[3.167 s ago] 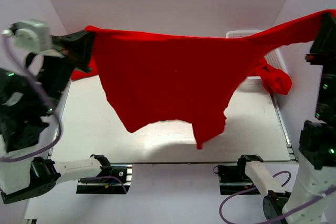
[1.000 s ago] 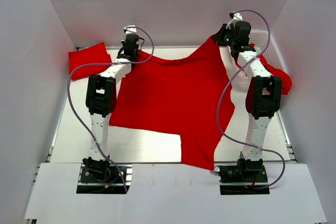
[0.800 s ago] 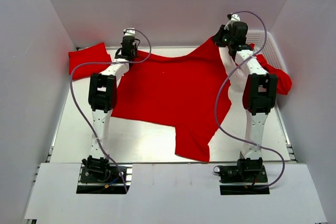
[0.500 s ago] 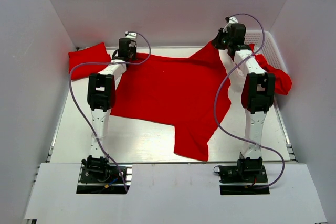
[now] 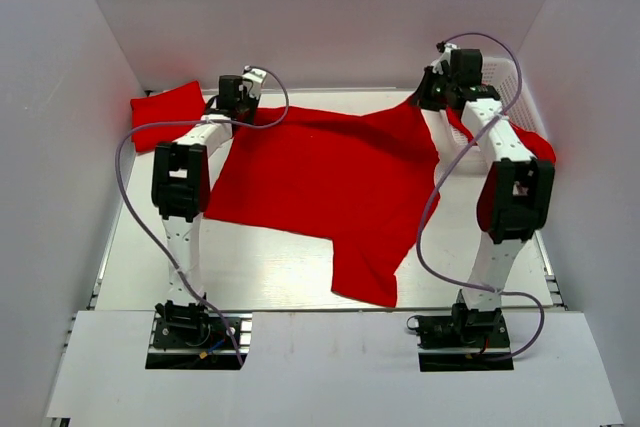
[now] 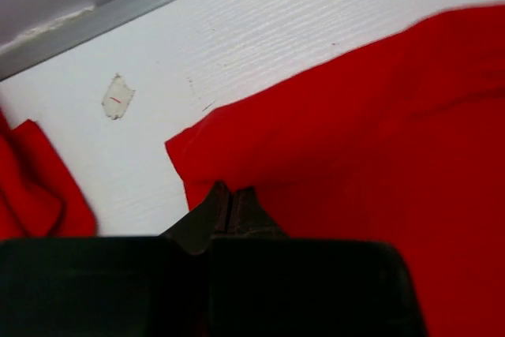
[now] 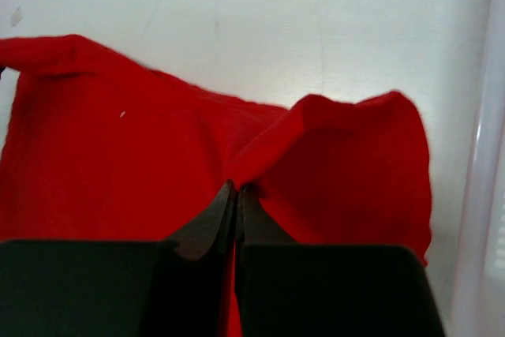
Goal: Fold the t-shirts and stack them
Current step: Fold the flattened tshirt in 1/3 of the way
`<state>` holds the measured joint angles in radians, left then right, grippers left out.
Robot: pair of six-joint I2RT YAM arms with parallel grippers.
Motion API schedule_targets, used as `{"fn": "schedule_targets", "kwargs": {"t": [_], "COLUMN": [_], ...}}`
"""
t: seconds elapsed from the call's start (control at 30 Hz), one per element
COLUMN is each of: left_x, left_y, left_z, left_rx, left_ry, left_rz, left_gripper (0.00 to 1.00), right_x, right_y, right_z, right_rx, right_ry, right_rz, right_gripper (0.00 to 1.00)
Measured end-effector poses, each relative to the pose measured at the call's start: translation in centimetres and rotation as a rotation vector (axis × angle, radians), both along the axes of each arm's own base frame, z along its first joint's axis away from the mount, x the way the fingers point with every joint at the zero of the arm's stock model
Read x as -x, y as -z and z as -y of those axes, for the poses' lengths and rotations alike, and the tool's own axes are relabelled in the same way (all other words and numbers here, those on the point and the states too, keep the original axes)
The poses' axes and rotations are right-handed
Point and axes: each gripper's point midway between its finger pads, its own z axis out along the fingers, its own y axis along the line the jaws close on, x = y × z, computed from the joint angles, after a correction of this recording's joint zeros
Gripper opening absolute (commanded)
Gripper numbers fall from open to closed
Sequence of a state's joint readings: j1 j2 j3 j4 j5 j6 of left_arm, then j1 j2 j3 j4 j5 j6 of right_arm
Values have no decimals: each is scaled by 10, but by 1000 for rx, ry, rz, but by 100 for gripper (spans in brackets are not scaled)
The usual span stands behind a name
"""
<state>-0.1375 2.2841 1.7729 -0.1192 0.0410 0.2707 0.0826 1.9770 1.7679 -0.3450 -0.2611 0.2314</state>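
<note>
Spread t-shirt (image 5: 330, 177) is lying mostly flat across the far half of the table (image 5: 260, 267), with one long tail reaching toward the near edge, right of centre. Its near-left hem is running diagonally, leaving bare tabletop showing at near left and along the right side by the right arm.

Left gripper (image 6: 230, 199) is sitting at the shirt's far-left corner, jaws pressed together on the cloth just inside the corner edge. White tabletop is showing between that corner and the metal rail (image 6: 134, 5) at the far edge.

Right gripper (image 7: 237, 195) is pinching the far-right corner; the cloth is rising in a tented fold into the closed tips (held well off the surface).

Folded t-shirt (image 5: 168, 112) is resting at far left, near the left gripper but apart from the spread one. A third t-shirt (image 5: 535, 152) is draping over the near rim of the white basket (image 5: 505, 82) at far right.

A small pale patch (image 6: 117, 97) on the table is bearing a red mark, too small to read.
</note>
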Motion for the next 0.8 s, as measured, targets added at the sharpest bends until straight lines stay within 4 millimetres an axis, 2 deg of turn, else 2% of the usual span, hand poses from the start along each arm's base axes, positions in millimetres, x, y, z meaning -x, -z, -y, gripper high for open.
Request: {"fn": "schedule_targets", "kwargs": {"t": [0.1,0.23,0.53,0.6,0.7,0.73,0.77,0.8], "left_x": [10,21,48,52,58,60,63,64], "left_y": [-9,-13,7,12,17,17,18,19], "left_z": [-6,-16,-34,-35,-35,-35,-36,-36], "left_rx": [-16,-32,-53,-55,-58,-58,-59,-59], "left_ry": [0,-11,-36,-37,-37,-36,-36,-37], "left_rz": [2,-7,-74,-88,-107,-113,-123,-129], "left_gripper": [0,0,0,0,0,0,10,19], "right_x": [26,55,118,134,146,150,154,159], "right_y": [-6,6,59,65,64,64,65,67], "right_z": [-3,-4,-4,-4,-4,-4,-4,-4], "right_rx": [-26,-46,-88,-98,-121,-127,-138,-145], "right_ry": [-8,4,63,82,110,119,132,143], "right_rz": [-33,-116,-345,-388,-412,-417,-429,-441], "right_gripper": [0,0,0,0,0,5,10,10]}}
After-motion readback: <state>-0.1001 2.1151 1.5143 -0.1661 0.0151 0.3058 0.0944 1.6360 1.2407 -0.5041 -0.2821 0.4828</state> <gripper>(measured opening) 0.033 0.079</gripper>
